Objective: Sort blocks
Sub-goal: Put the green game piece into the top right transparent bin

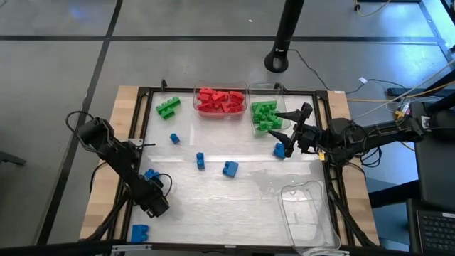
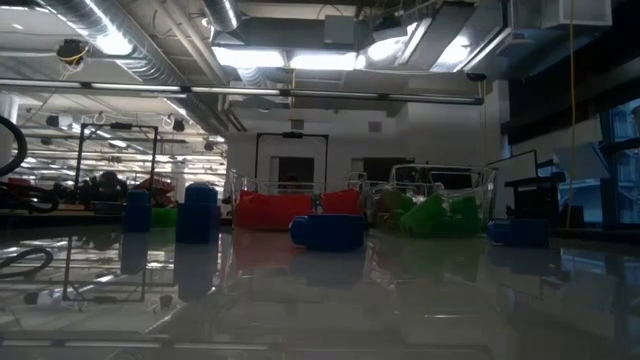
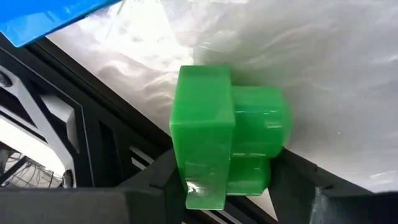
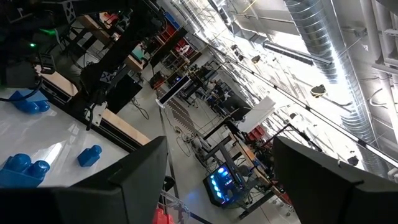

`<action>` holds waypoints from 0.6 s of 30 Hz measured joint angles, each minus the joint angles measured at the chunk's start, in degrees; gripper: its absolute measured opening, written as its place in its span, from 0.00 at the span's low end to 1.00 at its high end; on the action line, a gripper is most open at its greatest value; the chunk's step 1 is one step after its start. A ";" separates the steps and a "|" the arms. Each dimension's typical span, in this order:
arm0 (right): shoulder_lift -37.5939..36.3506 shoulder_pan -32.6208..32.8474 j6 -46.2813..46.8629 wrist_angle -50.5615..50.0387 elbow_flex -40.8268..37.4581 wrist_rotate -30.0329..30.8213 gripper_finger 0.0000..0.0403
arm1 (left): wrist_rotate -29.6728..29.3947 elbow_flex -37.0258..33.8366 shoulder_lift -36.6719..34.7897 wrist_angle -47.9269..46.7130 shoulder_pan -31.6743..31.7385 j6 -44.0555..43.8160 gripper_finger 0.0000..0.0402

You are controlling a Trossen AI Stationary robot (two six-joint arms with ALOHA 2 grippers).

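**Left wrist view.** The left gripper has a green block between its two dark fingers, one on each side. They seem to press on the block, though the contact itself sits in shadow. The block is just above the pale table beside its black frame. No other view shows this block.

**High view.** The left arm reaches over the table's front left area. One blue block lies beside the arm and another lies near the front edge. An empty clear bin lies at the front right. Three loose blue blocks are scattered at mid-table. The right gripper hovers with its fingers spread wide and nothing between them, and a blue block is just beside it. At the far edge stand a bin of red blocks and a bin of green blocks. A loose green cluster lies to their left.

**Right wrist view.** The right arm's spread fingers frame only the room beyond.

**Low view.** Neither gripper appears. The mid-table blue block stands nearest, and the red and green piles are behind it.
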 joint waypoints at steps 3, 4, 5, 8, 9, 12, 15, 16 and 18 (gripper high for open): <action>0.00 -0.02 -0.01 0.01 0.00 0.00 0.72 | -0.19 -0.02 0.01 -0.01 0.00 0.22 0.40; 0.00 -0.02 -0.01 0.01 0.00 0.00 0.72 | -0.22 -0.02 0.01 -0.01 0.00 0.22 0.40; 0.00 -0.02 0.01 0.00 0.00 0.00 0.72 | -0.23 -0.02 0.01 -0.01 0.00 0.20 0.40; 0.00 -0.02 0.00 0.00 0.00 0.00 0.72 | -0.27 -0.02 0.02 0.06 0.00 0.19 0.41; 0.00 -0.01 0.00 0.00 0.00 0.00 0.72 | -0.28 0.03 0.05 0.12 0.00 0.46 0.41; 0.00 -0.02 -0.01 0.02 0.00 0.00 0.72 | -0.62 0.58 0.11 0.02 0.00 1.30 0.41; 0.00 -0.02 -0.01 0.01 0.00 0.00 0.72 | -1.31 1.54 0.30 -0.28 -0.02 1.40 0.41; 0.00 -0.02 0.01 0.00 0.00 0.00 0.72 | -1.52 1.98 0.30 -0.34 -0.02 1.38 0.41; 0.00 -0.02 0.00 0.01 0.00 0.00 0.72 | -2.26 2.94 0.30 -0.16 -0.01 1.19 0.41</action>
